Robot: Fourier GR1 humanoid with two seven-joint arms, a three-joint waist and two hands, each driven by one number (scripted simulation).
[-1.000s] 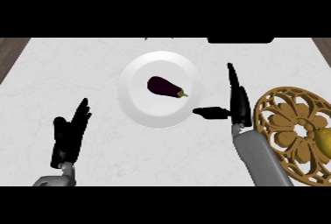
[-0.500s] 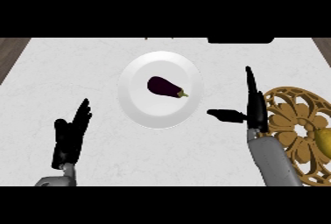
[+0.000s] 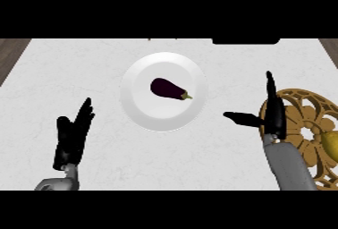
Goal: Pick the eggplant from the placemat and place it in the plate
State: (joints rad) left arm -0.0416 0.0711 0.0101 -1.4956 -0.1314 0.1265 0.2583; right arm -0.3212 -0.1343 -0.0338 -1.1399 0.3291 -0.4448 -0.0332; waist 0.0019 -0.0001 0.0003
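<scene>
On the plate [image 3: 142, 112], a little above its middle, lies the eggplant [image 3: 166, 88], dark purple, its stem end pointing down and to the right; nothing touches it, so the placing looks done. Just right of the plate, apart from its rim, the right hand [image 3: 272, 112] stands with fingers straight and pointing up the counter and the thumb stuck out sideways toward the plate; it holds nothing. Its wrist and forearm lie over the left edge of the placemat [image 3: 300, 134], a golden round with cut-out petals, where a yellowish thing [image 3: 330, 142] shows at the view's right edge, too cropped to name. Well to the left, the left hand [image 3: 73, 138] rests low on the counter [image 3: 66, 71], fingers straight and close together, empty too. What could go wrong now is small: the out-held thumb, if the right hand swung leftward, might knock the rim and set the eggplant rolling; the forearm could also drag the placemat.
</scene>
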